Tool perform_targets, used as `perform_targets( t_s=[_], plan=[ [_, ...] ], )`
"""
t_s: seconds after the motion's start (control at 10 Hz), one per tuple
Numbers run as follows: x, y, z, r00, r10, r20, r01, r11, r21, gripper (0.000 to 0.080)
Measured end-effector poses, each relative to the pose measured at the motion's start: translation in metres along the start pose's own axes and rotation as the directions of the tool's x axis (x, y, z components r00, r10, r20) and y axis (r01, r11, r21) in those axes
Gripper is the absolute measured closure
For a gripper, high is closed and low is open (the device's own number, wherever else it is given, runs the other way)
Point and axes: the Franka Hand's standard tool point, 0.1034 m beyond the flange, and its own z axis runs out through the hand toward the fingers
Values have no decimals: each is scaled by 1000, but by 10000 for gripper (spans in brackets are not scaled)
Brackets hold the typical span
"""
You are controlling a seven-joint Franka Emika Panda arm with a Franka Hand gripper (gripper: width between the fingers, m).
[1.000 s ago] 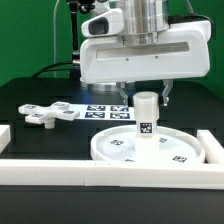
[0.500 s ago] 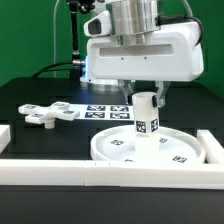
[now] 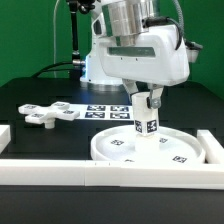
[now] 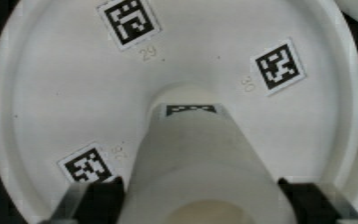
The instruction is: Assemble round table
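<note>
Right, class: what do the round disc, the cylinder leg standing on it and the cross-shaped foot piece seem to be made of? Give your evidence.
Round disc: probably moulded white plastic, smooth, slightly glossy; soft highlights, crisp raised rim. Cylinder leg: same-looking white plastic, matte-smooth, printed square markers. Cross-shaped foot piece: likely white plastic too, uniform colour; too small for finish.

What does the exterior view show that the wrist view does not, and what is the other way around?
Only the exterior view shows the cross-shaped foot piece lying apart on the black table, the marker board, the white border rails and the arm's body. Only the wrist view looks down along the leg, with dark fingers on either side of it. Both show the end effector holding the leg at the middle of the round disc, which carries square markers.
</note>
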Motion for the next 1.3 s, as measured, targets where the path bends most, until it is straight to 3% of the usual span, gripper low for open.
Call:
perform_targets(
  t_s=[0.2, 0.4, 0.6, 1.0, 1.3],
  plan=[
    [0, 0, 0, 980, 196, 22, -197, 980, 13, 390],
    [-2, -1, 0, 900, 433, 54, -435, 900, 20, 390],
    [-5, -4, 2, 765, 638, 85, -643, 765, 35, 390],
    [-2, -9, -2, 509, 848, 147, -859, 512, 15, 390],
    [-3, -9, -1, 525, 839, 144, -849, 528, 17, 386]
  ],
)
